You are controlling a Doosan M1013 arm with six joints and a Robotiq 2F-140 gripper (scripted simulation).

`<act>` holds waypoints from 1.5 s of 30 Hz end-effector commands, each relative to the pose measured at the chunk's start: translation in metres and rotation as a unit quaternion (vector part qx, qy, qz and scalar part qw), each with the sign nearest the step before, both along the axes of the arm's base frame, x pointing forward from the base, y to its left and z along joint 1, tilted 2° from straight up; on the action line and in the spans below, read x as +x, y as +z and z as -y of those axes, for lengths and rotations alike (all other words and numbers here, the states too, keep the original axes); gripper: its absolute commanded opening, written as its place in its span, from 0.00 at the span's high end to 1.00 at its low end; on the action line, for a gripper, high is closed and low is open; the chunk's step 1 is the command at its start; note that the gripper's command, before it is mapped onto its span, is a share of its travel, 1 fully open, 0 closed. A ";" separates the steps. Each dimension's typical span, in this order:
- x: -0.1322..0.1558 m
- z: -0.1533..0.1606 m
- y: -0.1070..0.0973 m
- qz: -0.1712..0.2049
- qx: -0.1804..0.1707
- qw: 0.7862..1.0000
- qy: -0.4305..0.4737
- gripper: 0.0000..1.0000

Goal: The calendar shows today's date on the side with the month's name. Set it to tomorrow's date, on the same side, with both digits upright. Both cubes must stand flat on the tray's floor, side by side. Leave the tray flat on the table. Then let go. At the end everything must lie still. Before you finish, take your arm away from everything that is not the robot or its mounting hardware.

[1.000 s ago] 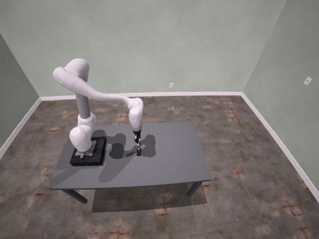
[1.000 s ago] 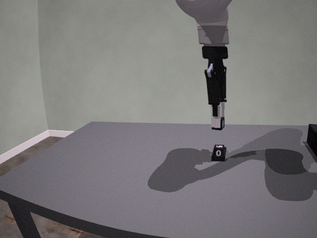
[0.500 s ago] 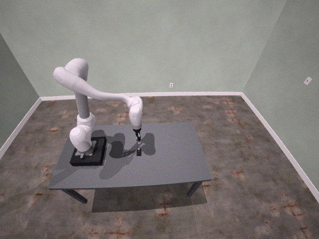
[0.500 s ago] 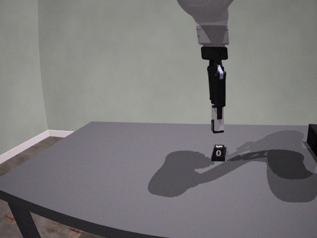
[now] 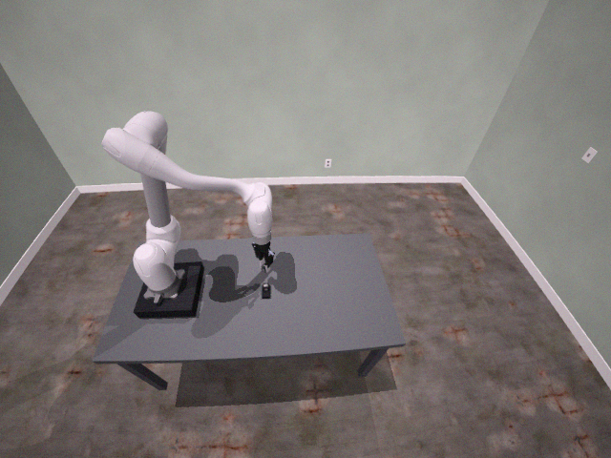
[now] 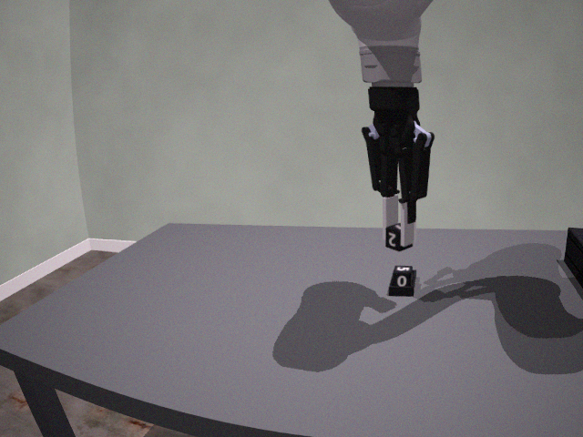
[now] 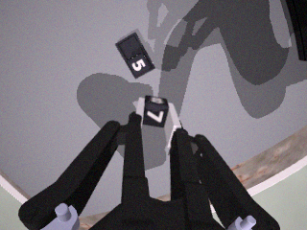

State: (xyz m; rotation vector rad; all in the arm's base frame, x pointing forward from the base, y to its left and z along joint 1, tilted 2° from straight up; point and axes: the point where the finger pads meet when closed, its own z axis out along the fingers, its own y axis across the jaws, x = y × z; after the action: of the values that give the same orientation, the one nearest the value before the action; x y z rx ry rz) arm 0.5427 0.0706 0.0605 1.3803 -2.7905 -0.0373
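Claw clenched on a digit cube, up above the tray!
Below, the second cube, showing 0 and 5, sits in the tray on the desk.Claw [image 5: 266, 268] [image 6: 399, 237] [image 7: 153, 109] clamped on a cube [image 6: 393, 238] [image 7: 155, 115], up above the tray [image 5: 266, 297] [image 6: 401, 290] [image 7: 126, 57]!
In that tray, the other cube [image 6: 402, 280] [image 7: 138, 65] shows 0 and 5.

Tray [image 5: 265, 297] [image 6: 401, 290] [image 7: 126, 56] on table [image 5: 335, 296] [image 6: 198, 300] [image 7: 48, 96], one cube [image 6: 402, 279] [image 7: 138, 65] inside.
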 end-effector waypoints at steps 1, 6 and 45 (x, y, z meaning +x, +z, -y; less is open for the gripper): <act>-0.001 -0.006 0.000 0.001 0.009 0.996 0.087 0.83; -0.001 -0.013 -0.001 0.002 0.012 0.986 0.169 0.83; -0.004 -0.033 -0.005 0.005 0.020 0.912 0.409 0.83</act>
State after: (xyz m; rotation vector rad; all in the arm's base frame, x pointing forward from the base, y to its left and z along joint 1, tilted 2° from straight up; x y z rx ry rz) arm 0.5385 0.1031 0.0569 2.4176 -1.9928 -0.0659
